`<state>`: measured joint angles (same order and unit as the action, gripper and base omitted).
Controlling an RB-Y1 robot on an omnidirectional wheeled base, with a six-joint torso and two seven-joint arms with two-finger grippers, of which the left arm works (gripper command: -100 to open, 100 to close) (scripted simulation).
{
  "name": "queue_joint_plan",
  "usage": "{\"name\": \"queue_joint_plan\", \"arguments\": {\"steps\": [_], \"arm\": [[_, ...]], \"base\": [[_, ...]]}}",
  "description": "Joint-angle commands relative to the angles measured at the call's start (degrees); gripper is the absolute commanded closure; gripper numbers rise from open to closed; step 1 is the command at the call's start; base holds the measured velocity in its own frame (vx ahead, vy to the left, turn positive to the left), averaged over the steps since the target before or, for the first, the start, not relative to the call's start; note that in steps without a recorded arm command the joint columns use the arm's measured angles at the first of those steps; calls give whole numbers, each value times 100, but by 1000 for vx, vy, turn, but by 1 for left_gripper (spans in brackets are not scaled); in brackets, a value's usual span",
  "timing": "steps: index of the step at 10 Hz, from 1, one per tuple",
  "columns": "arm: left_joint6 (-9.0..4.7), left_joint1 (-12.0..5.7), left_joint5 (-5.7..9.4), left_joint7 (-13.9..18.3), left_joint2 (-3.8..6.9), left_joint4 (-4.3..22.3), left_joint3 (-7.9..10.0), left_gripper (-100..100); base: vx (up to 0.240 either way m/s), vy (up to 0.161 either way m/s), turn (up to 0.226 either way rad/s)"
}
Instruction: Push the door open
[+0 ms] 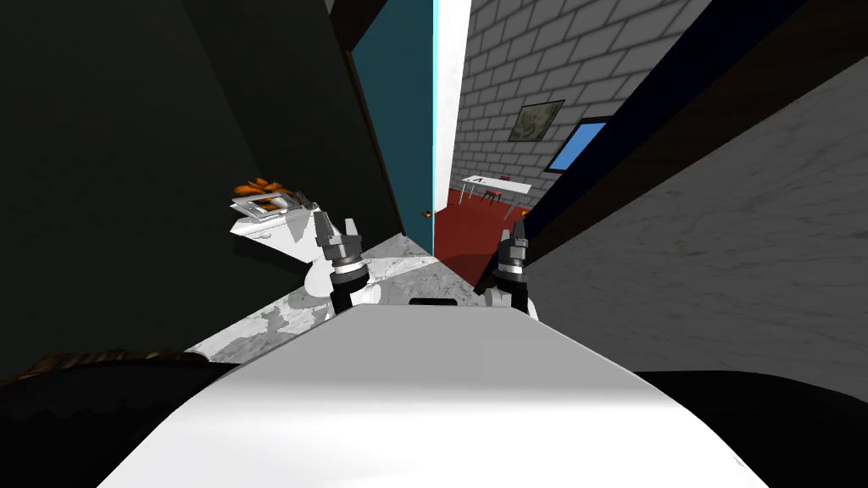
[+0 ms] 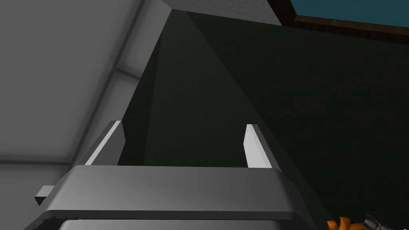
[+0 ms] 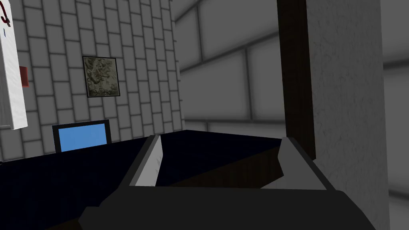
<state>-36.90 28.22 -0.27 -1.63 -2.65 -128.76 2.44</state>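
The teal door stands just ahead of me, swung well ajar so that I see it nearly edge-on. A red floor and a white table show through the gap, so I judge the push largely done. My left gripper and right gripper hang low in front of me, fingers spread and empty, neither touching the door. At most a further shove to widen the opening is left.

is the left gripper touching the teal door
Apart: the left wrist view shows the left gripper open, facing a dark wall, the teal door far off.
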Motion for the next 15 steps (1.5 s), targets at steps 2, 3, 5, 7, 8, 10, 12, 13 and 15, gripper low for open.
{"name": "queue_joint_plan", "arguments": {"steps": [2,3,5,7,8,10,12,13,15], "arm": [[-22,-97,1,-3,76,237,7,-100],[-37,-164,1,-4,122,400,12,-100],[-55,-243,2,-6,172,593,18,-100],[-76,-339,3,-9,227,827,25,-100],[-87,-387,3,-10,255,945,28,-100],[-114,-505,4,-13,310,1233,37,-100],[-141,-625,5,-16,365,1527,46,-100],[-156,-693,6,-18,390,1692,51,-100],[-188,-833,7,-22,439,2034,61,-100]], "base": [[28,57,-94],[105,51,-119],[105,59,-98],[66,37,-75],[69,50,-95],[71,61,-104],[72,85,-121],[92,100,-151],[86,91,-122]]}}
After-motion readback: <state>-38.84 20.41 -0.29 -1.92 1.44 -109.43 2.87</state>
